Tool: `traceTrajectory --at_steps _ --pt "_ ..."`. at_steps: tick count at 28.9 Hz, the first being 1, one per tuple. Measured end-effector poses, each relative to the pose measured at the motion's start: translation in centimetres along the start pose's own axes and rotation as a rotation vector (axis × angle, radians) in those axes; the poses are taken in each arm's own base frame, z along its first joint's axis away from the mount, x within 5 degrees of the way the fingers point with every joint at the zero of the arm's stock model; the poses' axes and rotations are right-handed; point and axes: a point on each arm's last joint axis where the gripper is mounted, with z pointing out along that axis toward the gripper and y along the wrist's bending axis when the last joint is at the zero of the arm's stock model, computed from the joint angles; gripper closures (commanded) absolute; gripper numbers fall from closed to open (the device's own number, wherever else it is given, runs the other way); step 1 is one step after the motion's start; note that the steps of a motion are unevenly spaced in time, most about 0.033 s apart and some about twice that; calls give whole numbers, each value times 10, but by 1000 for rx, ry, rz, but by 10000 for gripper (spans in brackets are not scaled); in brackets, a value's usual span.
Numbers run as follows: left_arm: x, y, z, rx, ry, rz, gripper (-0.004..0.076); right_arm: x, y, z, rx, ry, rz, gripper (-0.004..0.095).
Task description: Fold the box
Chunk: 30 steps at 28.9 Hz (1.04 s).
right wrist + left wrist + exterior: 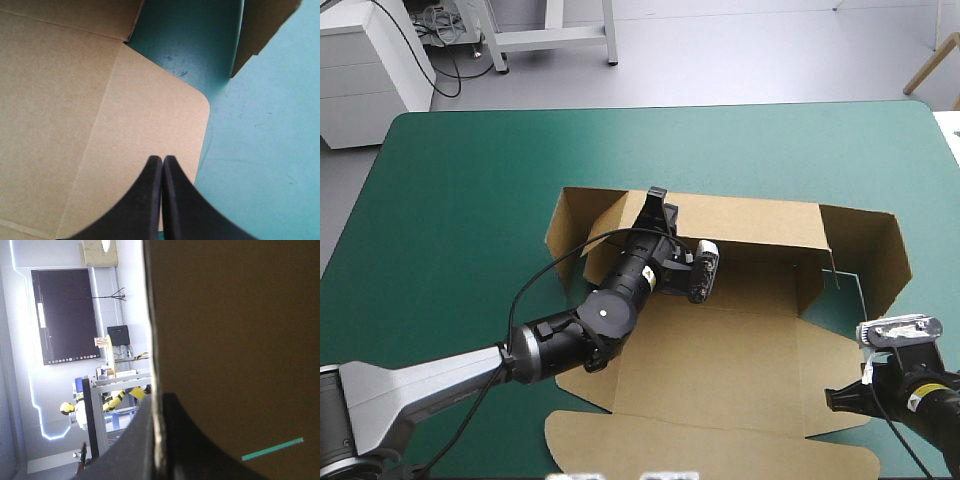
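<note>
The brown box (720, 350) lies mid-table as a cut sheet, its back wall (750, 222) raised and its front lid flap flat toward the near edge. My left gripper (656, 200) sits at the top edge of the back wall near its left end. In the left wrist view the board (235, 340) runs between the black fingers, so the left gripper (159, 400) is shut on the box. My right gripper (832, 398) hovers at the box's near right. Its tips (162, 159) meet over a rounded side flap (150, 100) with nothing between them.
The box's right end panel (880, 250) stands tilted up beside a narrow gap of teal-green cover (260, 125). Bare cover (470, 200) stretches to the left and beyond the box to the far edge. A slot in the board shows a teal-green strip (272, 449).
</note>
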Motion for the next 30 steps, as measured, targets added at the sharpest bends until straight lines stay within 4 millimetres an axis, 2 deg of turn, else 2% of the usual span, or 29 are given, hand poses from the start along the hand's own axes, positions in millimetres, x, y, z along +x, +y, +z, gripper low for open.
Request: traceTrajectory --at_steps 7,9,13,19,21,25,30 --pt "0 -4 5 -12 22 23 734 0 0 0 0 0 -4 923" --pt "0 -5 6 -13 25 30 734 0 0 0 0 0 -6 888" --pt "0 -7 7 -14 31 37 734 0 -2 0 20 1 14 701" --pt "0 -7 7 -14 30 37 734 0 -3 0 34 1 34 282" --pt "0 -7 7 -15 30 38 734 0 -3 0 36 1 33 198" --pt "0 -6 7 -21 31 43 734 0 -3 0 37 1 32 203" --pt "0 -6 7 -21 32 43 734 0 -3 0 37 1 32 283"
